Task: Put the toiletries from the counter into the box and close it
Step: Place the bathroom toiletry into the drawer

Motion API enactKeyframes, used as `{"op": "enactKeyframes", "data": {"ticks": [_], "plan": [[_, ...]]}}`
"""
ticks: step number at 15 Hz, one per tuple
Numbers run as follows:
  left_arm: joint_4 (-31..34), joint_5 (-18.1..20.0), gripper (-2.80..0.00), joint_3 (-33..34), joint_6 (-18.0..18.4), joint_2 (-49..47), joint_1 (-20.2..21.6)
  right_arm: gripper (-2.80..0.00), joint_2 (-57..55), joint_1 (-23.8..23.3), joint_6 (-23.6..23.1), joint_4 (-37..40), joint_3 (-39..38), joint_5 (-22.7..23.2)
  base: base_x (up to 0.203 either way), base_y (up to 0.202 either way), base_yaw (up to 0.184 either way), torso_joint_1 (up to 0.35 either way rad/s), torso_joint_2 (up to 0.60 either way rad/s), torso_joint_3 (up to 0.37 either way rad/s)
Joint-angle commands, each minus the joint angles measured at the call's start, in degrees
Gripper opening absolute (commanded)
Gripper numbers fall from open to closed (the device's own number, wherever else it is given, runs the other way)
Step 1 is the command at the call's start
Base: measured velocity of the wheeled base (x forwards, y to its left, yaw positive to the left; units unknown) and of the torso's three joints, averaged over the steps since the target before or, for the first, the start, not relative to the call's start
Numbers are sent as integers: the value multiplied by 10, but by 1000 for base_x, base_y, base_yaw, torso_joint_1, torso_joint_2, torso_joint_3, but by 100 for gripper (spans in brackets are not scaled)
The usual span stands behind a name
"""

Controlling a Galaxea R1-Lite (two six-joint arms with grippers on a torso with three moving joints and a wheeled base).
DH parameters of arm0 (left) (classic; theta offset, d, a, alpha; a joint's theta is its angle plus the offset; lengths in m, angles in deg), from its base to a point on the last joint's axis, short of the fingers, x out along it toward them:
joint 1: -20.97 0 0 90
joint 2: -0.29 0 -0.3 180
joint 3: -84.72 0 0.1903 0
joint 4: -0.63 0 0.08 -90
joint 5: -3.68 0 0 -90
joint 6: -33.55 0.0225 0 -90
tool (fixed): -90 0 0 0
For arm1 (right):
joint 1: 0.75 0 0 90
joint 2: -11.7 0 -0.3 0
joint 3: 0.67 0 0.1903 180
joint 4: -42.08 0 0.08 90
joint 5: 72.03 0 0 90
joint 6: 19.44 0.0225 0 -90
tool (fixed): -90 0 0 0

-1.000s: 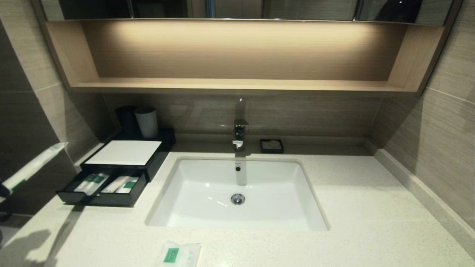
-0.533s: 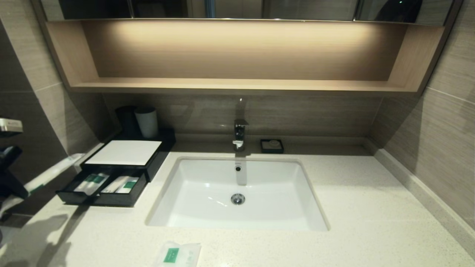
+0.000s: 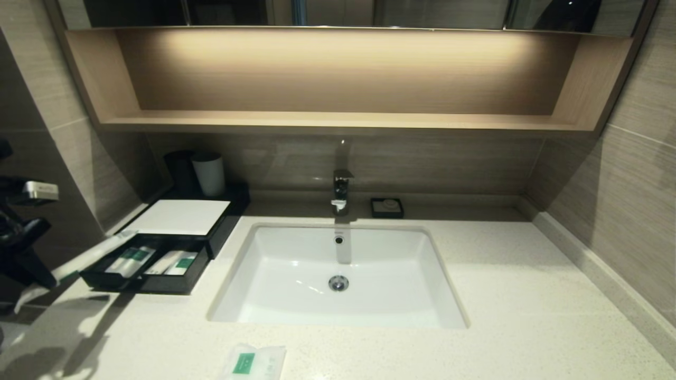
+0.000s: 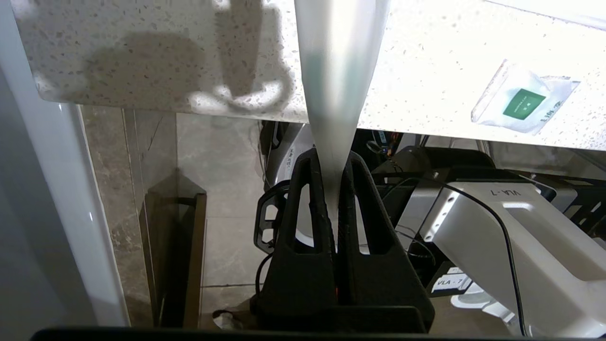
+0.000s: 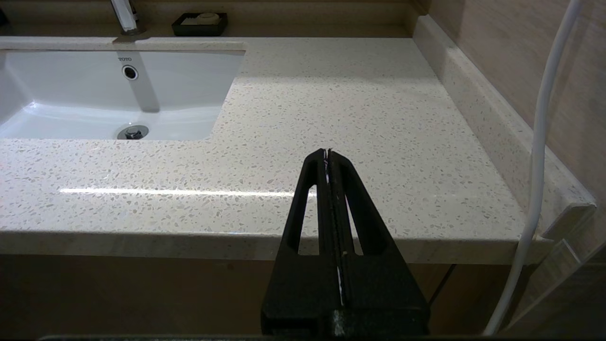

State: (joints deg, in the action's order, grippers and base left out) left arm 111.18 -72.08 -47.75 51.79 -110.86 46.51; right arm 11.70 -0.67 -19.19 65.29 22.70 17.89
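My left gripper (image 3: 37, 272) is at the far left, off the counter's left end, shut on a clear-wrapped toothbrush (image 3: 92, 256). The toothbrush slants toward the left side of the black box (image 3: 232, 203) and its far tip is near the box's corner. In the left wrist view the fingers (image 4: 310, 199) pinch the wrapper's narrow end (image 4: 336, 71). The box's drawer (image 3: 105, 279) is pulled out and holds wrapped items with green labels (image 3: 132, 257). The white sachet (image 3: 253, 362) lies at the counter's front edge and also shows in the left wrist view (image 4: 523, 102). My right gripper (image 5: 327, 154) is shut and empty at the counter's right front.
The white sink (image 3: 422, 253) is set in the counter (image 3: 528, 295), with a tap (image 3: 341, 190) behind it. A small black soap dish (image 3: 387, 208) stands right of the tap. A grey cup (image 3: 208, 174) and a dark cup stand behind the box. A wooden shelf (image 3: 338, 121) hangs above.
My left gripper has come down and rightward into view with the toothbrush. The toothbrush's far tip has dropped and moved right to the box's left side.
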Motion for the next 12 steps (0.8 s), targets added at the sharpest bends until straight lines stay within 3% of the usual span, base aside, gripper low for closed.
{"op": "enactKeyframes", "data": {"ticks": [1, 12], "plan": [[5, 0, -280, -7, 1, -29, 0, -280, 0, 0, 0, 0, -1, 0, 0, 0, 0, 0, 0, 0], [4, -11, -280, -8, -3, -79, -4, -280, 0, 0, 0, 0, -1, 0, 0, 0, 0, 0, 0, 0]]}}
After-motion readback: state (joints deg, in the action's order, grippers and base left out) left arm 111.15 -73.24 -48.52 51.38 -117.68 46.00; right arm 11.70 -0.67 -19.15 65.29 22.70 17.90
